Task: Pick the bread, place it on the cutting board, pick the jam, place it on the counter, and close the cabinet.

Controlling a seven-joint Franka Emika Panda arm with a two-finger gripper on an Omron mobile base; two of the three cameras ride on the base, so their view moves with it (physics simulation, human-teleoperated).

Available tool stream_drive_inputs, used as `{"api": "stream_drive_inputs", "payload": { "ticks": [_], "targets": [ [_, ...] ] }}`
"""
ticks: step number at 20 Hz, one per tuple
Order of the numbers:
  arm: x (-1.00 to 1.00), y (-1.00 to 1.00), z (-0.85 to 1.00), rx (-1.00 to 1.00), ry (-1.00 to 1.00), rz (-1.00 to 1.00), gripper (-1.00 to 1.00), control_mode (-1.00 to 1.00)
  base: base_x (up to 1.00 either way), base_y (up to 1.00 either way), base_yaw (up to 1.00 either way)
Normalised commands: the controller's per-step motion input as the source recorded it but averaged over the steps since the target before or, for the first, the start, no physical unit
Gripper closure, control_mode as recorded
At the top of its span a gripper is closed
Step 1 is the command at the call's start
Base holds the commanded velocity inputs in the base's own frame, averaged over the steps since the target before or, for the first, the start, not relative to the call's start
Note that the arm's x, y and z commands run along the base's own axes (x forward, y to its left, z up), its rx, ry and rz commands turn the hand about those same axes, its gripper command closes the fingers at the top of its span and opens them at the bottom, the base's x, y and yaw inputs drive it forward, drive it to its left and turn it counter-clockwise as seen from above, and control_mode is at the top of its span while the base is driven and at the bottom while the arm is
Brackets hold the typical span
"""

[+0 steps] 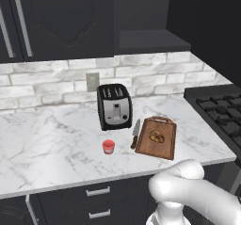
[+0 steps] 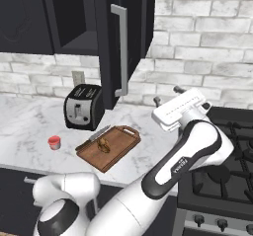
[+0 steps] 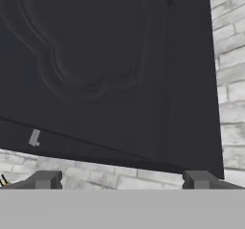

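Bread: the bread (image 1: 156, 136) lay on the cutting board (image 1: 165, 146), near its middle. That part looked done.
Jam: the jam (image 1: 108, 146) stood on the counter (image 1: 52, 144), in front of the toaster (image 1: 114, 106) and a little way from the board. That part looked done too.
Knife: a knife (image 1: 135, 133) lay just beside the board, between it and the jam.
Cabinet: the cabinet (image 2: 129, 37) door stood open and stuck out over the counter. Its long silver handle (image 2: 120, 50) ran up and down the near edge.
Hand: the gripper (image 2: 166, 95) was up in the air to the right of the door, near it but not touching. Its fingers (image 3: 45, 179) were spread wide and held nothing.
What the hand saw: the dark flat face of the door, close in front, with brick wall beside it.
Step now: I think the job left was to shut the door.
How to do it well: push on the flat face near the handle edge, not near the hinge. Push slow and steady so the door swings all the way shut. Keep the arm high, so it does not bump the toaster or the board.
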Motion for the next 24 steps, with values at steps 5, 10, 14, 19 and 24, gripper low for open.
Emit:
{"api": "stream_drive_inputs", "payload": {
  "ticks": [5,10,14,19,24],
  "targets": [
    [0.09,-0.10,0.00,0.00,0.00,0.08,-1.00,-1.00,0.00,0.00,0.00],
    [0.04,-0.07,0.01,0.00,0.00,0.08,-1.00,-1.00,0.00,0.00,0.00],
    [0.01,0.00,0.02,0.00,0.00,0.06,-1.00,-1.00,0.00,0.00,0.00],
    [0.00,0.00,0.04,0.00,0.00,0.06,-1.00,-1.00,0.00,0.00,0.00],
    [0.03,0.00,0.04,0.00,0.00,0.07,-1.00,-1.00,0.00,0.00,0.00]
  ]
}}
